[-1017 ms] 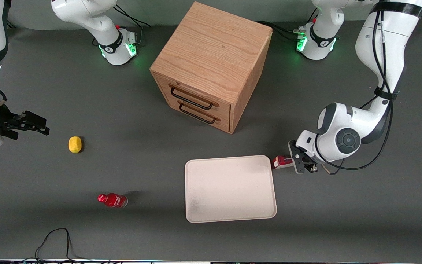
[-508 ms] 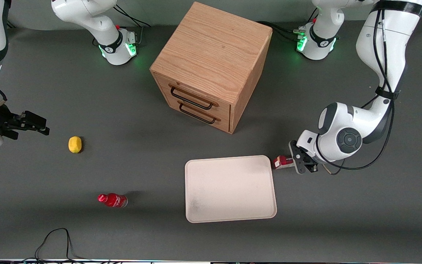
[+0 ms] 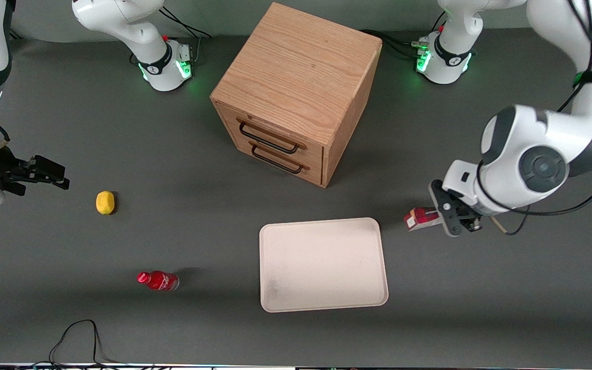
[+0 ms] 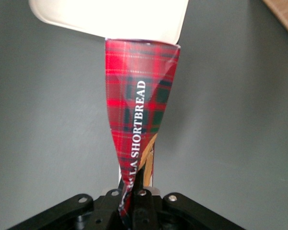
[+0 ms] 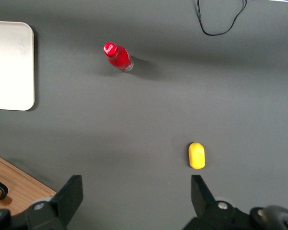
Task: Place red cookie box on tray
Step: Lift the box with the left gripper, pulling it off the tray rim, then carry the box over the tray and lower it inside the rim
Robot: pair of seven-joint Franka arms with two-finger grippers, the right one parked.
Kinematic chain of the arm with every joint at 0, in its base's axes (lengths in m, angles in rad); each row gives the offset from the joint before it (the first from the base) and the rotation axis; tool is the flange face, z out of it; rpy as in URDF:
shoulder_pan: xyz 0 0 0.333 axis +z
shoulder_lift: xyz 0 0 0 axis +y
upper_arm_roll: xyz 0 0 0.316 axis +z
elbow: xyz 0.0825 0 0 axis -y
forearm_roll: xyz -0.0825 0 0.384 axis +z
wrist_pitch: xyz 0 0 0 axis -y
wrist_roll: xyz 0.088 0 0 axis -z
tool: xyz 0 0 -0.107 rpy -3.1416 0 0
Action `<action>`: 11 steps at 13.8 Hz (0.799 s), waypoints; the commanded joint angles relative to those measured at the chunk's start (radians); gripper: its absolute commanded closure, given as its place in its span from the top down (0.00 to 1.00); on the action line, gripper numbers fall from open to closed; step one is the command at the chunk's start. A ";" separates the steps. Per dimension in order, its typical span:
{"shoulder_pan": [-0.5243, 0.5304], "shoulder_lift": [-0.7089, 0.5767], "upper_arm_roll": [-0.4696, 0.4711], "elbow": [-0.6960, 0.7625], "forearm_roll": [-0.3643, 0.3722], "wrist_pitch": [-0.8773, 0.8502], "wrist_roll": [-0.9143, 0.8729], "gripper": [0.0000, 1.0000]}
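Note:
My left gripper (image 3: 447, 216) is shut on one end of the red cookie box (image 3: 418, 218), a slim tartan carton that hangs in the air above the grey table beside the tray, toward the working arm's end. In the left wrist view the red cookie box (image 4: 138, 115) sticks out from the gripper (image 4: 134, 194), squeezed thin between the black fingers, its free end pointing at the tray (image 4: 110, 19). The cream-white tray (image 3: 322, 264) lies flat with nothing on it. Only the held end of the box is hidden by the gripper in the front view.
A wooden two-drawer cabinet (image 3: 296, 92) stands farther from the front camera than the tray. A small red bottle (image 3: 158, 280) and a yellow lemon-like object (image 3: 105, 202) lie toward the parked arm's end. A black cable (image 3: 75, 339) loops at the table's near edge.
The left arm has risen and drawn away from the tray toward its own end, lifting the red cookie box off the table. Nothing else has moved.

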 commanded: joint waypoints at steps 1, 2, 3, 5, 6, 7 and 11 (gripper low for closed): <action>0.003 -0.024 -0.001 0.081 0.004 -0.123 -0.131 0.00; 0.004 -0.022 -0.001 0.127 0.002 -0.155 -0.171 0.00; 0.004 -0.024 -0.001 0.161 0.001 -0.183 -0.200 0.00; 0.001 -0.028 -0.003 0.219 0.002 -0.262 -0.329 0.00; 0.001 -0.031 -0.004 0.248 0.001 -0.302 -0.384 0.00; 0.001 -0.036 -0.004 0.268 -0.002 -0.327 -0.446 0.00; 0.006 -0.073 -0.001 0.279 -0.093 -0.340 -0.859 0.00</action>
